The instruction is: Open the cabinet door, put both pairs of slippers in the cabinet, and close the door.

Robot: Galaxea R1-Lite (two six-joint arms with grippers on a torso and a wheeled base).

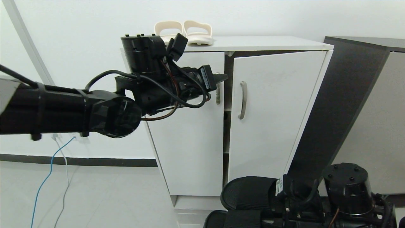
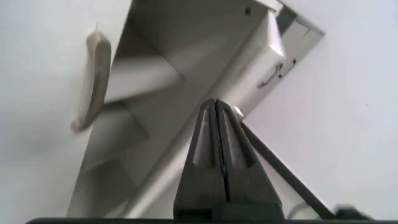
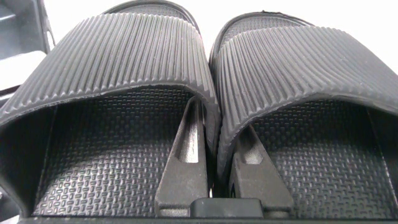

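This is looking like a bare test room. Loose cables (image 1: 50, 169) are trailing down the plain wall (image 1: 79, 41), well below the left claw (image 1: 224, 77).

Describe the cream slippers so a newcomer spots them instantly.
Find the white two-door cabinet against the wall. On its top, toward the left end, the cream slippers lie side by side. They are pale and up high; the black pair is low down in front of the cabinet.
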